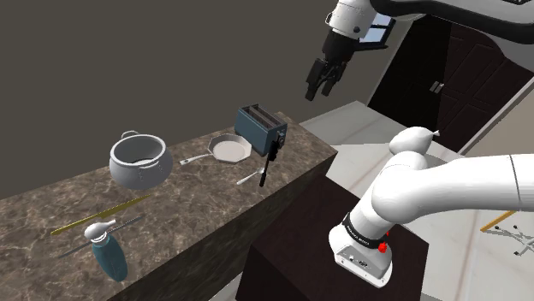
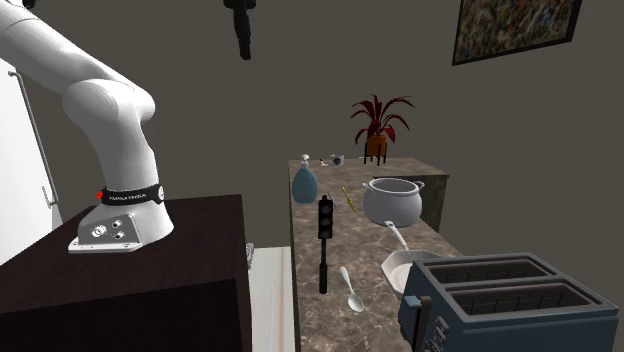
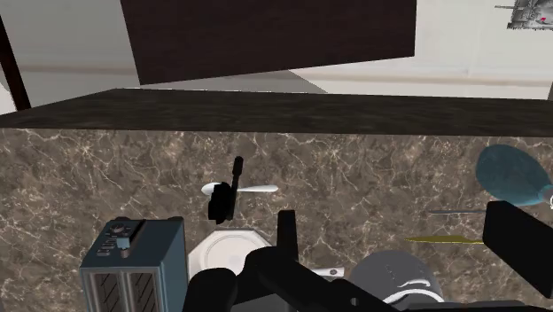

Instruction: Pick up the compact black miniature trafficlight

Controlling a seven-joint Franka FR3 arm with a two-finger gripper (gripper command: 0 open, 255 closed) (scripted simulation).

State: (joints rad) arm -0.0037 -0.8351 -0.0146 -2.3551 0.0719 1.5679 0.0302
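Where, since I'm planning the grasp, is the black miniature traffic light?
In the shoulder view the traffic light stands on the counter near its stand-side edge, close to the toaster, with the spoon beside it.

The miniature trafficlight (image 2: 325, 218) is all black, a small lamp head atop a thin pole. I see it standing upright on the dark marbled bench (image 2: 350, 335), near the bench's edge and just beside a white spoon (image 2: 353, 299).
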